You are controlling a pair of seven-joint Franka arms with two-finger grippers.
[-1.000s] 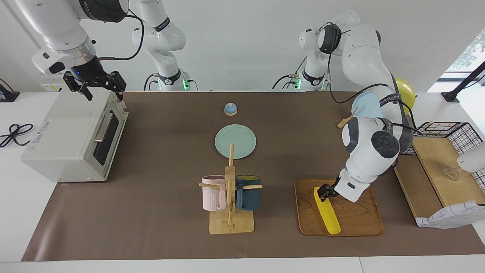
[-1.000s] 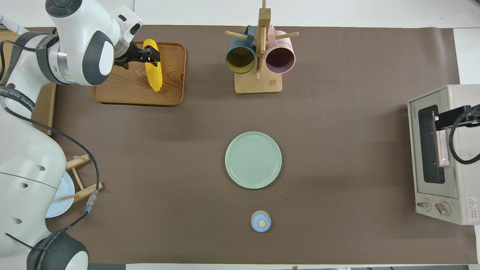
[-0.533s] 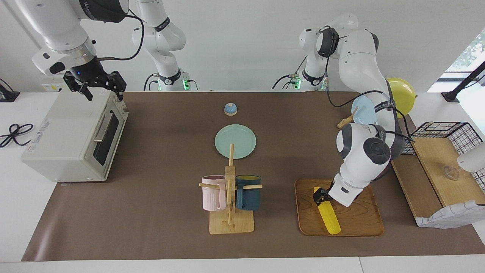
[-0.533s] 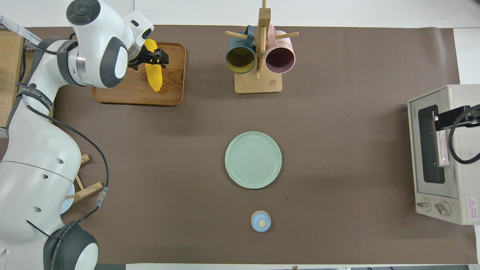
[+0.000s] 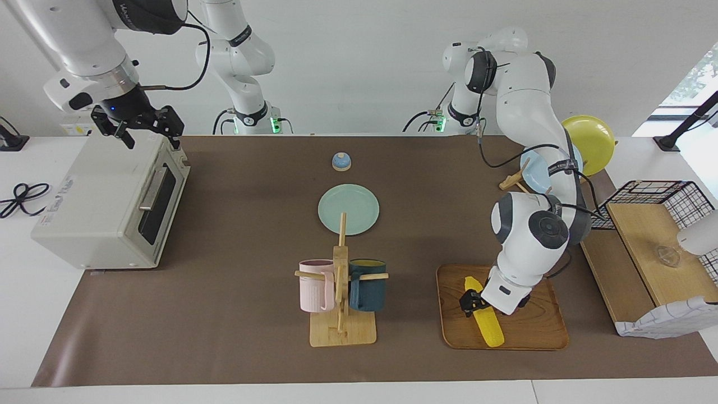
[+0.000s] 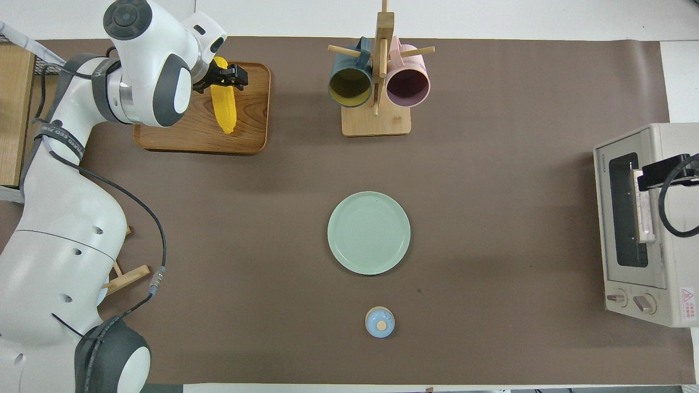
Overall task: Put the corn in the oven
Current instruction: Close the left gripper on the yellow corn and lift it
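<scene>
Corn: the corn (image 5: 483, 314) is lying flat on the wooden tray (image 5: 533, 331), at the lower right of the facing frame and the upper left of the overhead frame; its length is set across the tray, which leaves its sides free to be taken from above.

Left gripper: the left gripper (image 5: 470, 299) is lowered onto the cob near one end (the end farther up the facing frame), with the jaws set astride it; they are not pinching the cob, only spread around it.

Grip point: a hold so near one end is judged likely to let the long free end droop once the cob is lifted.

Tray: it is resting on the brown surface (image 5: 235, 314) toward the left arm's end, beside the mug rack (image 5: 341, 292).

Oven: the oven (image 5: 106, 202) is standing at the left of the facing frame, toward the right arm's end, with its dark glass door shut and turned toward the middle of the surface.

Right gripper: the right gripper (image 5: 148, 126) is held over the oven's top edge, above the door's bar handle, with the jaws spread (a placing judged fit for opening the door).

Step in hand: the corn is judged not yet carried; the door has yet to be opened.
</scene>
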